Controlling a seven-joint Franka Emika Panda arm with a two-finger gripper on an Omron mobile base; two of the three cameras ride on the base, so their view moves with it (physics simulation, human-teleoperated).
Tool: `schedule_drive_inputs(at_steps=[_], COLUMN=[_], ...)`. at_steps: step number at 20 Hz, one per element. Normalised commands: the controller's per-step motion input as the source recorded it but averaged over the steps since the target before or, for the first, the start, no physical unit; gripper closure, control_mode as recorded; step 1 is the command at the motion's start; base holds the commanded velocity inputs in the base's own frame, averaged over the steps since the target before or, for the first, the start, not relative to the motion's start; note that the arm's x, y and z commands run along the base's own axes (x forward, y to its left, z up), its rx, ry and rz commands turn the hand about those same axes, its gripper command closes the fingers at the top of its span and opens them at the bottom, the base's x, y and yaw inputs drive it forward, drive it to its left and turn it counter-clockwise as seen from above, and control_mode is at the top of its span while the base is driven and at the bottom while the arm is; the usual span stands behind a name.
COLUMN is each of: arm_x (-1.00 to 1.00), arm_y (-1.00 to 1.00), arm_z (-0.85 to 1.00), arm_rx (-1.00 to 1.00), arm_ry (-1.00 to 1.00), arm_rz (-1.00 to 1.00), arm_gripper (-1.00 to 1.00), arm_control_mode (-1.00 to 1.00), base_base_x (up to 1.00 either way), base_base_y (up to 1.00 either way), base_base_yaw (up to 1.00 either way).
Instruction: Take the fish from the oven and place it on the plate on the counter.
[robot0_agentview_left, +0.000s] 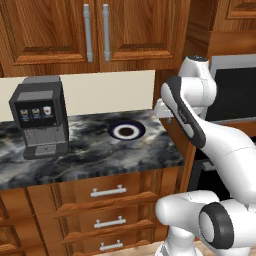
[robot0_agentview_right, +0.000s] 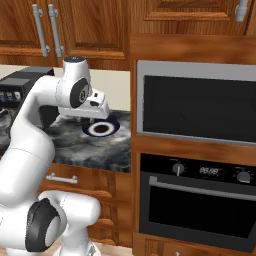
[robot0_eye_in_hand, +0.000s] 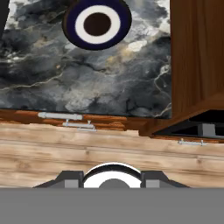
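The oven (robot0_agentview_right: 200, 200) stands right of the counter (robot0_agentview_left: 90, 150) with its door shut, so the fish, presumably inside, can't be seen; by my guess it will be light, soft and slippery, best pinched across its thick middle. One plate (robot0_agentview_left: 126, 131) lies bare on the counter, with one coffee machine (robot0_agentview_left: 40, 120) to its left. The gripper (robot0_agentview_right: 97, 107) hovers off to the side of the plate, and whether its fingers are spread or pinched I cannot tell.

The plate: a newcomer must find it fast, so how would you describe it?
Find the dark marble counter beneath the wooden cabinets. The plate lies flat near its right end, beside the oven column. Unlike the boxy coffee machine, it is round, blue-rimmed, with a white ring.
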Motion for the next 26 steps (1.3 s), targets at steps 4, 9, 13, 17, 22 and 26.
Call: schedule_drive_inputs(at_steps=[4, 9, 13, 17, 22, 26], arm_x=[0.01, -0.04, -0.32, -0.4, -0.18, -0.11], arm_y=[-0.19, -0.76, -0.86, -0.81, -0.7, -0.78], arm_z=[-0.07, -0.12, -0.08, -0.25, -0.37, -0.24], arm_rx=[0.0, 0.04, 0.14, 0.16, 0.14, 0.13], arm_ry=[0.03, 0.18, 0.02, 0.0, 0.0, 0.03], arm_rz=[0.0, 0.0, -0.06, -0.2, -0.28, -0.26], arm_gripper=[-1.0, -1.0, -1.0, -1.0, -1.0, -1.0], arm_control_mode=[-1.0, -1.0, -1.0, -1.0, -1.0, -1.0], base_base_x=[0.0, 0.0, 0.0, 0.0, 0.0, 0.0], base_base_y=[0.0, 0.0, 0.0, 0.0, 0.0, 0.0], base_base_yaw=[0.0, 0.0, 0.0, 0.0, 0.0, 0.0])
